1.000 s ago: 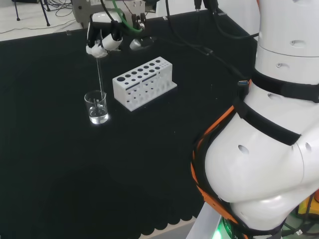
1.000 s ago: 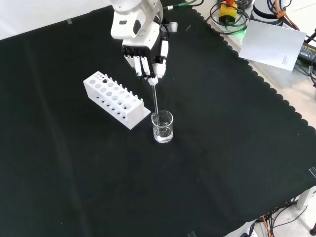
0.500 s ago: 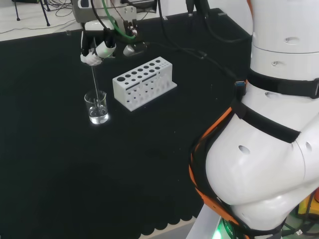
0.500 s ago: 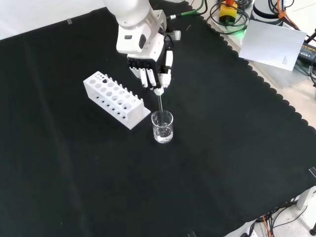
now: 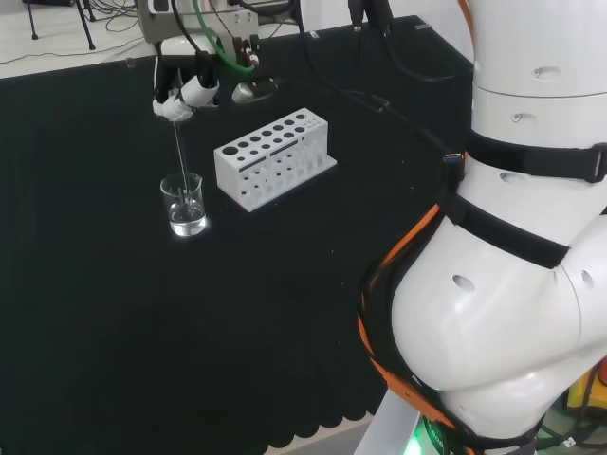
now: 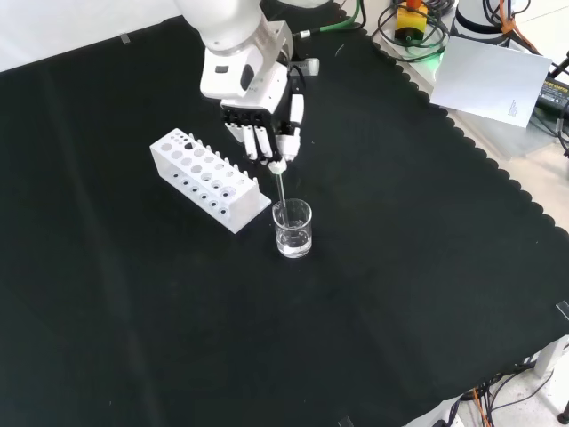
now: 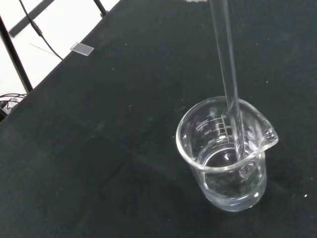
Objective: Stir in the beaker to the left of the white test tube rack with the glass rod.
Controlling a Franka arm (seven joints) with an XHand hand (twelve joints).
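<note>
A black cloth [image 6: 400, 267] with a scalloped edge covers the tabletop, spreading across nearly the whole front view; pale floor, cables and a white sheet of paper [image 6: 493, 80] lie past its edge in the upper right of that frame. In the wrist view a small clear tag [image 7: 81, 48] sits on the cloth near its border, beside dark stand legs on the light floor.

The hand [image 6: 267, 116] hangs over the cloth at the upper centre of the front view, its fingers [image 6: 283, 151] curled and pinching the top of the glass rod [image 6: 280, 187]. The rod slants down into the beaker [image 6: 292, 228], which stands at the frame's centre, just beside the near end of the white test tube rack [image 6: 209, 178]. In the head view the beaker [image 5: 184, 204] sits left of the rack [image 5: 273, 156]. The wrist view shows the rod's tip [image 7: 242, 166] low inside the beaker [image 7: 225, 158], near the spout side. Faint graduation marks on the glass are too small to read.
</note>
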